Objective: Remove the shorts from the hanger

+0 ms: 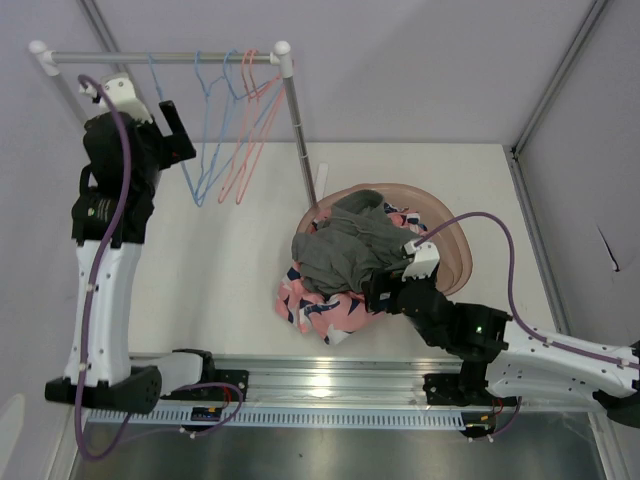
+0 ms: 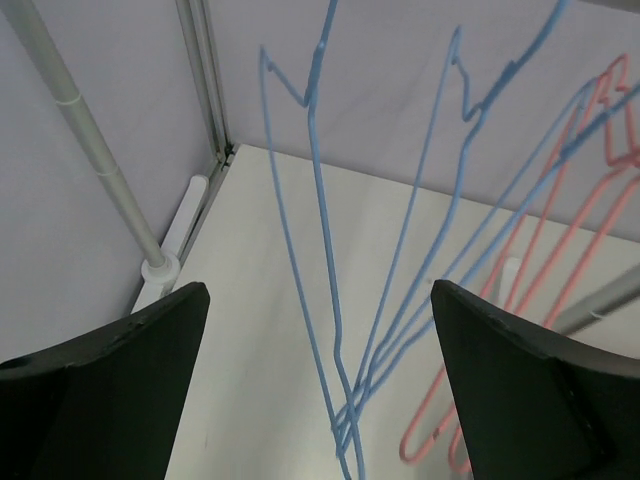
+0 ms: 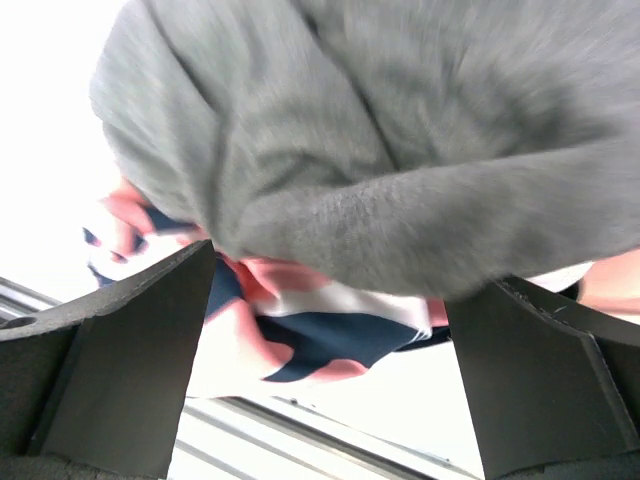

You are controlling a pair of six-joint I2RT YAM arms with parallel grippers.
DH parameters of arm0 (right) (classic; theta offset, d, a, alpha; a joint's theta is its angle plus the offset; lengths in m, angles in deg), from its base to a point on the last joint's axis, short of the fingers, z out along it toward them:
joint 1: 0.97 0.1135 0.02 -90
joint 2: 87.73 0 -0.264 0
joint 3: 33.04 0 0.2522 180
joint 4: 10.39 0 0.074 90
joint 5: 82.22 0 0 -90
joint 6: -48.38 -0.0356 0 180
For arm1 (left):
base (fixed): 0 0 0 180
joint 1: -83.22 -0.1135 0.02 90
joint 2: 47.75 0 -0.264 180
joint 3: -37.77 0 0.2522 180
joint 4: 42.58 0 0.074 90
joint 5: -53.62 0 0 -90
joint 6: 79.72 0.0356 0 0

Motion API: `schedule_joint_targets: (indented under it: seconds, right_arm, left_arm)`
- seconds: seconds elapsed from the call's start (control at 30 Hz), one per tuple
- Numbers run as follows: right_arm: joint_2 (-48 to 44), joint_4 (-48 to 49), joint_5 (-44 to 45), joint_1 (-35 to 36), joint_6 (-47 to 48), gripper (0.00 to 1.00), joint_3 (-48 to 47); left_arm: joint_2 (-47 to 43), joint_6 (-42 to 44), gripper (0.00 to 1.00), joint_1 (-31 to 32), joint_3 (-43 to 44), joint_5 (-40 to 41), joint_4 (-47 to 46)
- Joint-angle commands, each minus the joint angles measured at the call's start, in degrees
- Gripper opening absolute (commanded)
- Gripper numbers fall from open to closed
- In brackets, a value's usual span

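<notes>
Several bare wire hangers, blue [image 1: 205, 130] and pink [image 1: 250, 130], hang on the rack's rail [image 1: 160, 57]; no garment hangs on them. Grey shorts [image 1: 348, 252] lie on top of a pile over a pink, navy and white patterned garment [image 1: 322, 308]. My left gripper [image 1: 172, 128] is open and empty beside the blue hangers [image 2: 320, 250], which show between its fingers [image 2: 110, 370]. My right gripper [image 1: 385, 285] is open at the pile's near right side. In the right wrist view the grey shorts [image 3: 400, 150] and the patterned garment [image 3: 330, 320] lie just beyond its jaws, not gripped.
The pile sits in a tan basket [image 1: 455, 250] right of centre. The rack's upright post [image 1: 300, 130] stands between the hangers and the basket, and its left post [image 2: 100, 170] is near the wall. A metal rail [image 1: 320, 385] runs along the near edge.
</notes>
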Motion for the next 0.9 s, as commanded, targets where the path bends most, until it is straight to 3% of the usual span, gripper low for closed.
schedule_joint_targets:
  seconds: [0.0, 0.07, 0.23, 0.5, 0.67, 0.87]
  right_arm:
    - [-3.56, -3.64, 5.94, 0.76, 4.45, 0.99, -8.67]
    - [-5.05, -5.49, 7.52, 1.02, 6.30, 1.00, -12.80]
    - [-8.57, -8.74, 10.86, 2.51, 9.64, 1.00, -19.58]
    - [-23.39, -7.16, 13.15, 2.87, 19.48, 1.00, -19.60]
    - [-30.71, -8.31, 13.59, 2.60, 19.58, 0.99, -16.79]
    - [-33.62, -18.49, 16.14, 2.86, 12.73, 0.99, -16.44]
  left_arm:
    - [-7.29, -2.86, 0.99, -0.14, -4.65, -5.47, 2.52]
    - [-13.41, -4.36, 0.99, -0.05, -7.30, -8.62, 2.44]
    - [-27.76, -3.83, 0.99, -0.05, -25.57, -12.16, -2.47]
    - [-47.79, -4.19, 0.99, -0.05, -44.46, -16.55, -7.23]
    - [-53.35, -3.91, 0.99, 0.38, -51.06, -17.52, -7.84]
    - [-57.40, -5.41, 0.99, 2.23, -54.51, -12.61, -7.32]
